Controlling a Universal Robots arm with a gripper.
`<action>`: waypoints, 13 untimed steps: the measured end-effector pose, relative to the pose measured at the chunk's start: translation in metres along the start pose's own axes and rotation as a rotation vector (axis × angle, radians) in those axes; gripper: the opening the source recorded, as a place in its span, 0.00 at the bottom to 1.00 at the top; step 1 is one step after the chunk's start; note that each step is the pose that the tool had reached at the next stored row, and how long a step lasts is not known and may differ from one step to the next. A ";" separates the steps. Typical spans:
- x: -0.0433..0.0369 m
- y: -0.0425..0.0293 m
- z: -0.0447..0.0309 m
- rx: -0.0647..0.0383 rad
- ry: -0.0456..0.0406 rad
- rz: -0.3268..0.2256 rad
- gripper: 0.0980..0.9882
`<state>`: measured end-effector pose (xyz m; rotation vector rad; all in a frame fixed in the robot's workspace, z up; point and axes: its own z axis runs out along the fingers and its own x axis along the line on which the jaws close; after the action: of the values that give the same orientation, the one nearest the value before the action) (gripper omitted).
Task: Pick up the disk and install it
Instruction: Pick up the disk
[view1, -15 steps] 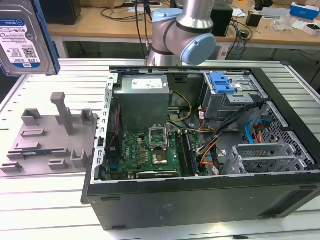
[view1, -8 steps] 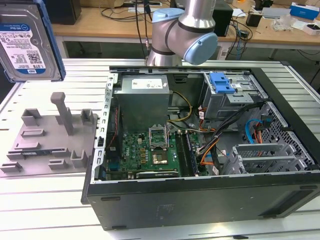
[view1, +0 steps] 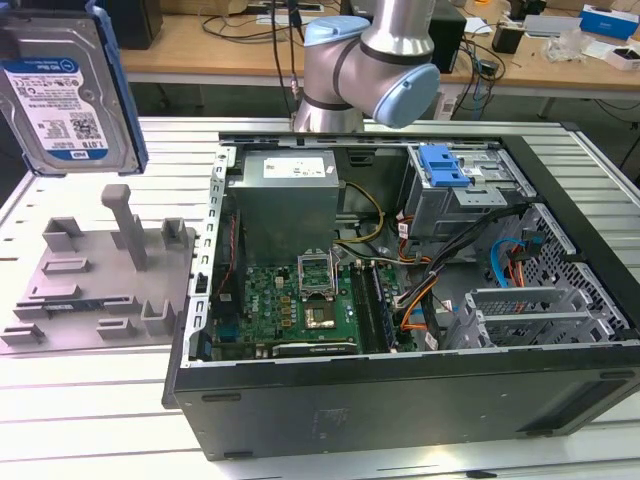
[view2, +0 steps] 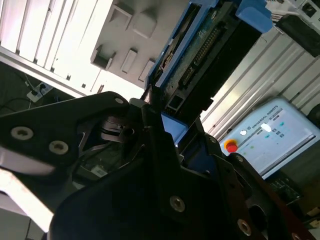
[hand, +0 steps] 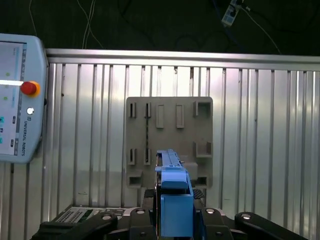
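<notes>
The disk (view1: 62, 92) hangs in the air at the exterior view's upper left, upright, with its white-and-blue label facing the camera and its blue caddy along the edges. It is high above the grey holder plate (view1: 90, 270). In both wrist views my gripper (hand: 172, 222) is shut on the disk. The caddy's blue edge (hand: 172, 197) stands up between the black fingers (hand: 220, 222). The second wrist view shows the disk's green circuit side (view2: 200, 55) rising out of the gripper (view2: 165, 127).
An open computer case (view1: 400, 400) lies on the slatted metal table, at the exterior view's right of the holder plate (hand: 169, 140). Its silver drive cage carries a blue latch piece (view1: 443, 165). A teach pendant (hand: 15, 100) rests on the table. The arm's base (view1: 360, 60) stands behind the case.
</notes>
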<state>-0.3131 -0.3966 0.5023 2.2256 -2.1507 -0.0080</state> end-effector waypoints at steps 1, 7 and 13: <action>0.0024 -0.0032 -0.0001 0.000 -0.0003 0.000 0.30; 0.0220 -0.0336 -0.0006 -0.004 -0.0024 0.000 0.30; 0.0381 -0.0592 -0.0011 -0.006 -0.0035 -0.001 0.30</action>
<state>-0.2526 -0.4326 0.5023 2.2246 -2.1490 -0.0184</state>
